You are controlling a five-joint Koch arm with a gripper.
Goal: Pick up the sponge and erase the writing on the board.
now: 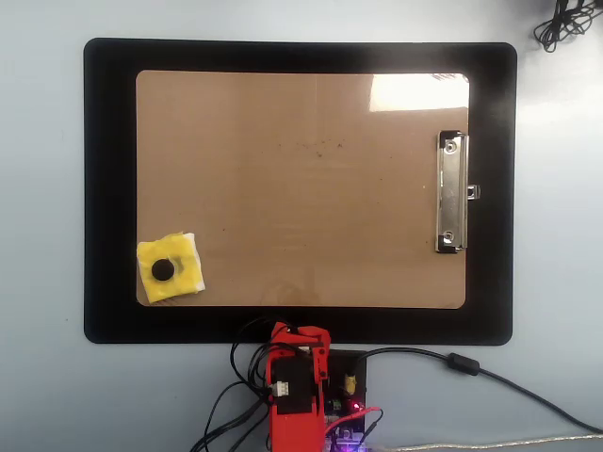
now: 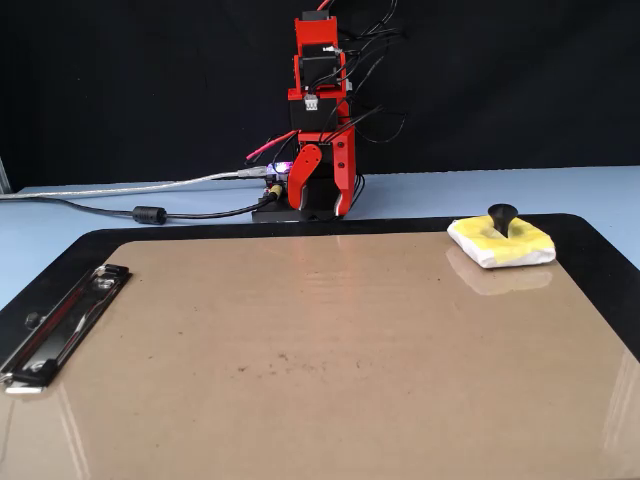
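Note:
The yellow sponge (image 1: 182, 274) with its black knob lies on the brown board (image 1: 301, 207) at the lower left corner of the overhead view, and at the far right (image 2: 520, 248) in the fixed view. No writing shows on the board (image 2: 300, 340), only tiny dark specks. The red arm is folded upright over its base behind the mat. My gripper (image 2: 320, 207) points down at the base, its two fingers a little apart with nothing between them. From overhead, my gripper (image 1: 301, 332) is only a red tip at the mat's edge. It is far from the sponge.
A black mat (image 1: 108, 188) lies under the board. The silver clip (image 1: 451, 192) sits on the board's right short side in the overhead view. Cables (image 2: 150, 213) run from the arm's base across the light blue table.

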